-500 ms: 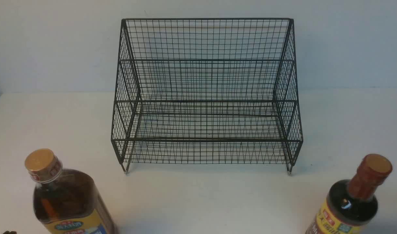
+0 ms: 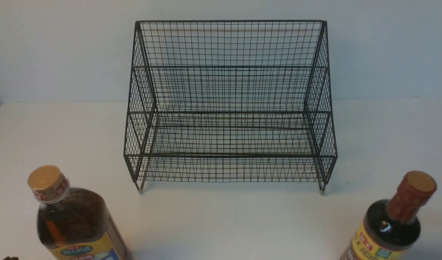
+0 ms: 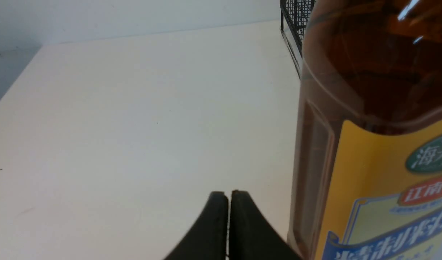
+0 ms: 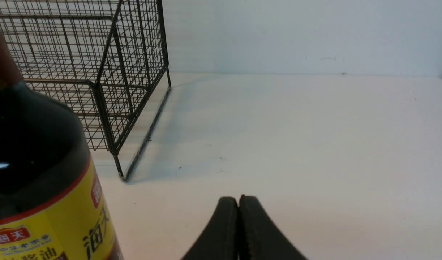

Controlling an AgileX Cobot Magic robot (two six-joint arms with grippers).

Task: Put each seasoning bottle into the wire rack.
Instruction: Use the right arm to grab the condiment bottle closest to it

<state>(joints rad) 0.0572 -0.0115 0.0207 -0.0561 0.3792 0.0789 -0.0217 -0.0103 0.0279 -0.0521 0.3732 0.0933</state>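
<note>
Wire rack [image 2: 230, 155]: black mesh, two stepped tiers, sloped sides, small feet. It stands upright at the far middle of the worktop [image 2: 224, 224], close to the wall [image 2: 61, 50].

Count: one rack, two seasoning bottles, both upright outside the rack and well apart from it.

Amber bottle [image 2: 76, 224]: larger, clear, gold cap, yellow-blue label, near left corner.

Dark bottle [image 2: 390, 224]: slimmer, reddish-brown cap, yellow label, near right corner.

Left gripper [image 3: 228, 196]: fingers pressed together, pinching nothing, just beside the amber bottle (contact cannot be told).

Right gripper [image 4: 238, 202]: likewise pressed together, near the dark bottle.

Worktop white and matte; wall plain pale blue-grey.
</note>
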